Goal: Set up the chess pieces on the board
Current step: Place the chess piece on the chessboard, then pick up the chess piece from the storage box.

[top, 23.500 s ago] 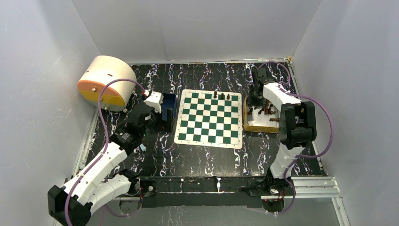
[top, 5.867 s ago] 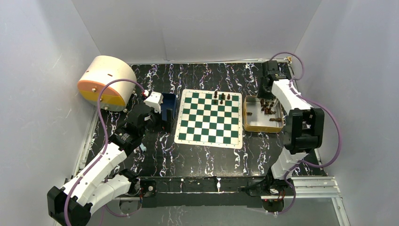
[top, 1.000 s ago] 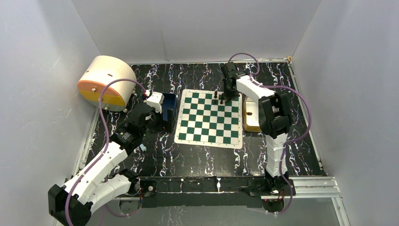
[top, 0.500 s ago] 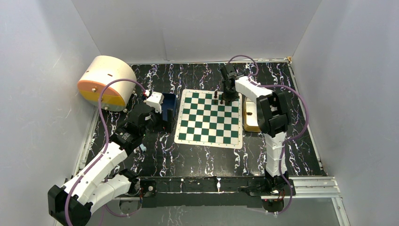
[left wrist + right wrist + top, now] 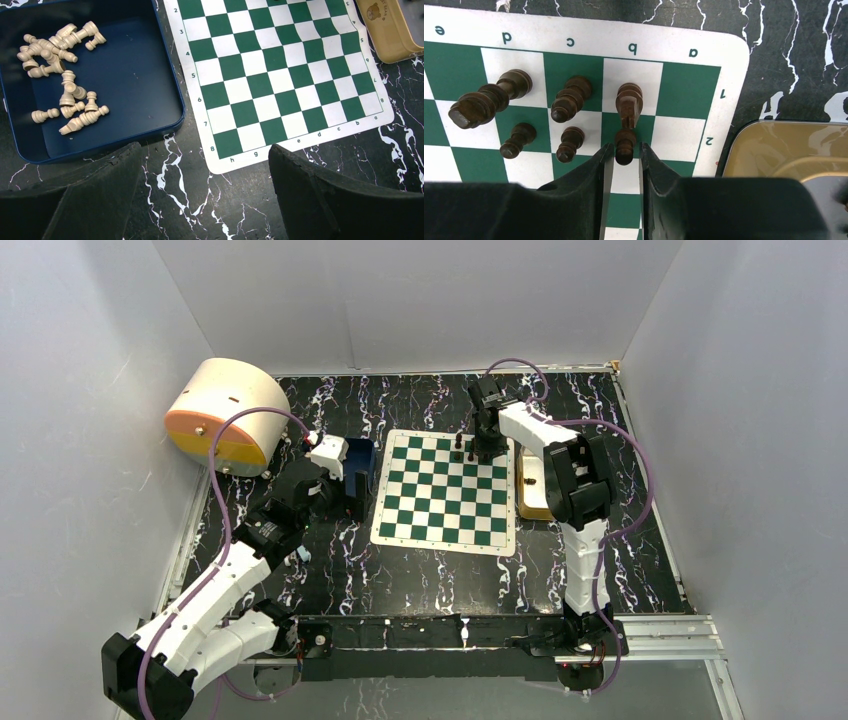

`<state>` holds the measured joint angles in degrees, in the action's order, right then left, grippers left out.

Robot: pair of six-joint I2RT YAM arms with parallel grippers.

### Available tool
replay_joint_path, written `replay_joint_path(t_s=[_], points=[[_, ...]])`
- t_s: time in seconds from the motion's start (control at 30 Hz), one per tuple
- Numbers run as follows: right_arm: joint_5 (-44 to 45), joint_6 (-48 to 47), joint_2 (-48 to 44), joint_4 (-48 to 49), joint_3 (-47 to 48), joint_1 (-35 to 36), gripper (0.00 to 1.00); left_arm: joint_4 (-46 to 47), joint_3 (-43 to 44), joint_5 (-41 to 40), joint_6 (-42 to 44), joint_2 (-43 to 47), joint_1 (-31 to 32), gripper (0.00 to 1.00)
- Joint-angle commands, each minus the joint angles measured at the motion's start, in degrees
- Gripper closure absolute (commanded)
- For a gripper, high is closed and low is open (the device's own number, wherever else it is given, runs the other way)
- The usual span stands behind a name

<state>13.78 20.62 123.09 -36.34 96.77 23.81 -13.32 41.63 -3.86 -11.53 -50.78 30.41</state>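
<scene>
- Black marbled tabletop [image 5: 420,570], white walls on three sides.
- Far left: cream and orange drum [image 5: 222,412] lying on its side against the wall.
- Left gripper [image 5: 202,150]: fingers spread wide, nothing between them; poised above the tabletop, over the gap between blue tray and board.
- Blue tray [image 5: 135,75] just left of the board, holding cream pieces [image 5: 55,50], most lying on their sides, bunched toward one side of the tray.
- Board [image 5: 443,490] flat at table centre, mostly bare squares.
- Chess pieces [image 5: 569,97]: six dark ones clustered at the board's far right corner, on files b to d. Three taller ones on rank 1, three pawns on rank 2.
- Right gripper [image 5: 624,146]: reaching down over that corner, fingertips close on either side of the b2 pawn [image 5: 625,137]. Pawn upright on its square. Cannot tell whether clamped on it or just flanking it.
- Gold tray [image 5: 764,145] just right of the board, mostly hidden under the right arm in the top view.
</scene>
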Motion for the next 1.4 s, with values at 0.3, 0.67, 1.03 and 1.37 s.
replay_joint_path(t_s=[0.3,0.67,1.03,1.37], points=[[-0.49,-0.58,-4.11,-3.09,2.74,0.25,0.62,0.66,-0.14,-0.57,0.46,1.03,-0.36,0.06],[1.2,-2.45,-13.41,-3.75,-1.48,-0.39,0.62,0.68,-0.14,-0.19,0.24,1.04,-0.36,0.06],[8.01,-4.7,-20.41,-2.46,-7.66,-6.13,0.62,0.61,-0.16,-0.23,0.28,1.21,-0.36,0.06],[-0.89,1.47,-24.86,1.91,-17.65,-14.86,0.63,0.58,-0.28,0.16,0.17,1.23,-0.36,0.06]])
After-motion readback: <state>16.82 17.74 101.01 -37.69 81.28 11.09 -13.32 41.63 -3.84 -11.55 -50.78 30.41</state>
